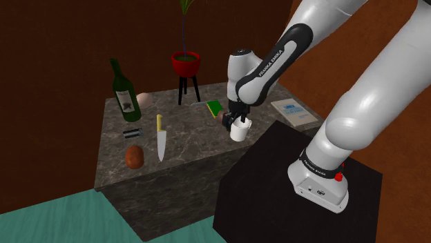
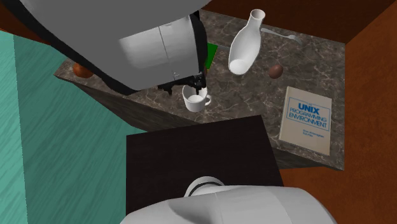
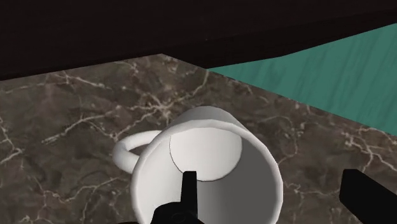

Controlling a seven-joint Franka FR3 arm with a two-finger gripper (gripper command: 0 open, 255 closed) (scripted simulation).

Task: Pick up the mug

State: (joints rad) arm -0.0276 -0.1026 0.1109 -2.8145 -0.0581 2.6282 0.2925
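Pincer [image 3: 267, 186] spread, straddling the mug [image 3: 203, 149] wall: one finger inside, the other outside and clear of it. Nothing pinched yet. Mug white, upright on the marbled counter [image 1: 186, 131], near the edge facing the stand [image 1: 276, 179]. I judge it light, rigid, slick and chippable. Best hold: the rim wall, squeezed firmly.

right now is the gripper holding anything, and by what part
Nothing is held. The gripper is open, astride the wall of the white mug: one finger inside, the other outside and clear of it.
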